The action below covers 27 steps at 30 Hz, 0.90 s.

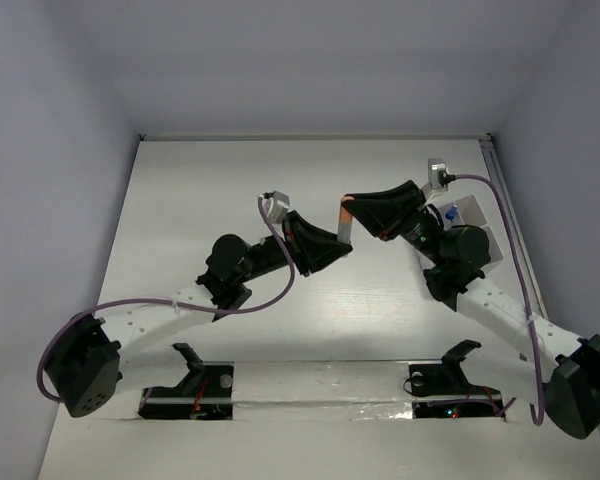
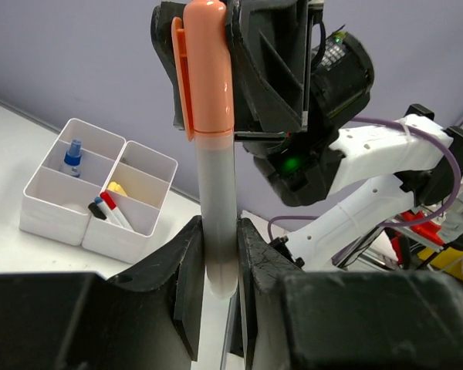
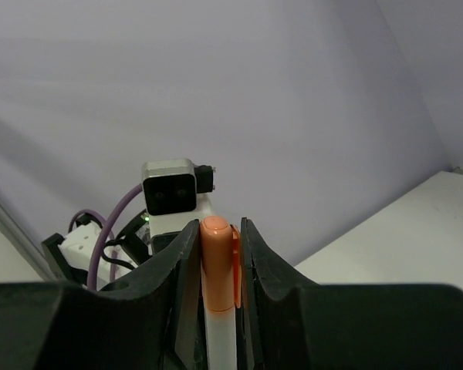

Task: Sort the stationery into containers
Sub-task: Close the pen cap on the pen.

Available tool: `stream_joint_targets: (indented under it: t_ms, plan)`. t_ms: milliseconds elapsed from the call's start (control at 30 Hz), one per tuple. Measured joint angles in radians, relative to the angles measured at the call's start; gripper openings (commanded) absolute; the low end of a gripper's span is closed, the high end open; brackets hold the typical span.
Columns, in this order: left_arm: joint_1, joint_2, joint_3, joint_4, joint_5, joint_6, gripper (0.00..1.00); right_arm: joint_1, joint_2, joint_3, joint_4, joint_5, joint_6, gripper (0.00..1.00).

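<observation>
Jaws: left gripper (image 2: 220,258) clamped on the tube's (image 2: 216,185) white end; right gripper (image 3: 218,240) clamped on its orange cap (image 3: 216,266). Tube in mid-air, long axis running jaw to jaw. Containers (image 1: 480,215) far right; right gripper nearer.

**Two arms meeting over the table's middle**

The left arm (image 1: 170,305) is reaching toward 2 o'clock and the right arm (image 1: 500,300) toward 10 o'clock. The left gripper (image 2: 220,258) and the right gripper (image 3: 218,243) are each clamping opposite ends of one white orange-capped tube (image 2: 216,177).
</observation>
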Motion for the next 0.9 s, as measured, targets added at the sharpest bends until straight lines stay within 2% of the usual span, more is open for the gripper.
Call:
stream_joint_targets:
  t_ms: [267, 600, 900]
  plan:
    - [0.014, -0.011, 0.039, -0.105, 0.043, 0.013, 0.0, 0.0, -0.068, 0.011, -0.169, 0.009, -0.067, 0.0]
    - [0.097, 0.04, 0.073, -0.2, 0.224, -0.064, 0.0, -0.002, -0.113, -0.093, -0.204, 0.09, -0.087, 0.0]
    - [0.108, 0.053, 0.102, -0.24, 0.262, -0.101, 0.0, -0.002, -0.175, -0.118, -0.259, 0.153, -0.093, 0.0]
